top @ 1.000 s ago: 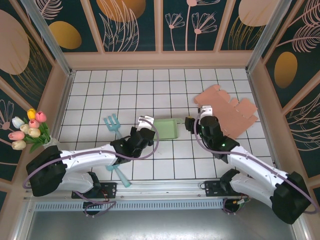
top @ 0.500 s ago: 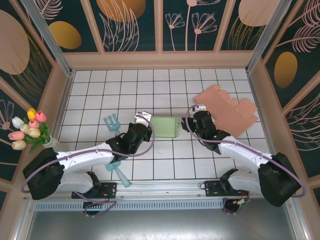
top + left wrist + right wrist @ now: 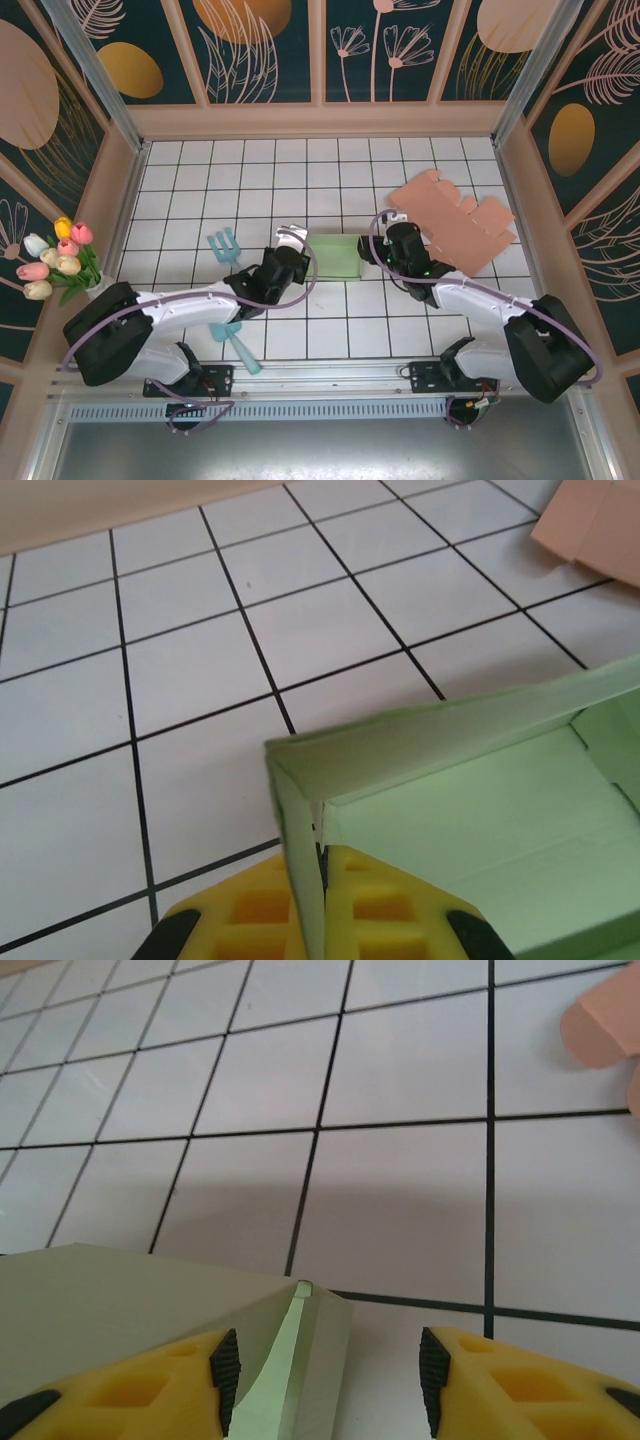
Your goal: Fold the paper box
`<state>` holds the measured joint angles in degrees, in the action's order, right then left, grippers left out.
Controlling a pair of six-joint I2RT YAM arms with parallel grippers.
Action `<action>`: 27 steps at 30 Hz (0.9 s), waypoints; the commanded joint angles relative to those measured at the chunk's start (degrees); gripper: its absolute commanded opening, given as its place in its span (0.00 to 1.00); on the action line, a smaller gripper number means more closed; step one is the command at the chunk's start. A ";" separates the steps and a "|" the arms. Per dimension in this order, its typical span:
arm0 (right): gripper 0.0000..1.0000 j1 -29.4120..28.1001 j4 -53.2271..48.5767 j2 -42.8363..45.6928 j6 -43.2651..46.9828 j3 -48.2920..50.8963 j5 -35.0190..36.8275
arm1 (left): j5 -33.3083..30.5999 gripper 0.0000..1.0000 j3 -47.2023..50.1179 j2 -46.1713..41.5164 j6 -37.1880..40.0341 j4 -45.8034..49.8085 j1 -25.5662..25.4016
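Far left: a bunch of tulips (image 3: 55,262) stands by the side wall, off the white tiled table (image 3: 200,180).
Left of my arms: a teal fork (image 3: 226,245) lies flat on the tiles. A second teal utensil (image 3: 238,348) lies nearer the bases, partly under my left arm.
My left gripper (image 3: 291,240): clamped tight on the left wall of the green paper box (image 3: 335,257). On my left wrist view the thin green wall stands upright between my two yellow fingers (image 3: 250,910), one on each face, close to a corner of the box.
Box: near the middle of the table, between my two grippers. Its walls are raised, its inside is open upward, and its base is held up off the tiles.
My right gripper (image 3: 375,250): at the right end of the box, jaws partly apart. On my right wrist view a corner of the box sits between the fingers, close against the left pad (image 3: 226,1365), while the right pad stands clear of it with bare tile between. It has hold of nothing.
Right: a flat sheet of pink cardboard (image 3: 455,215) lies on the tiles beyond my right arm, apart from the box.
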<state>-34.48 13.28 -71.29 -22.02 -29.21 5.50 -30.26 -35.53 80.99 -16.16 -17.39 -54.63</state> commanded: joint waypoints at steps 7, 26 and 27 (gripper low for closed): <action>0.49 -0.45 4.65 -0.57 1.66 0.89 -1.74 | 4.42 0.00 -4.42 5.62 -2.59 -4.54 -0.13; 0.47 -1.24 7.23 0.79 0.82 5.09 -1.01 | 15.22 0.00 0.63 7.85 -14.50 -14.22 -0.76; 0.47 -1.22 7.45 0.77 0.80 5.29 -0.94 | 15.48 0.00 0.64 8.11 -14.72 -14.50 -0.85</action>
<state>-34.24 16.84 -71.61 -21.41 -24.56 7.46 -24.93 -35.11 87.44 -28.45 -28.34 -53.67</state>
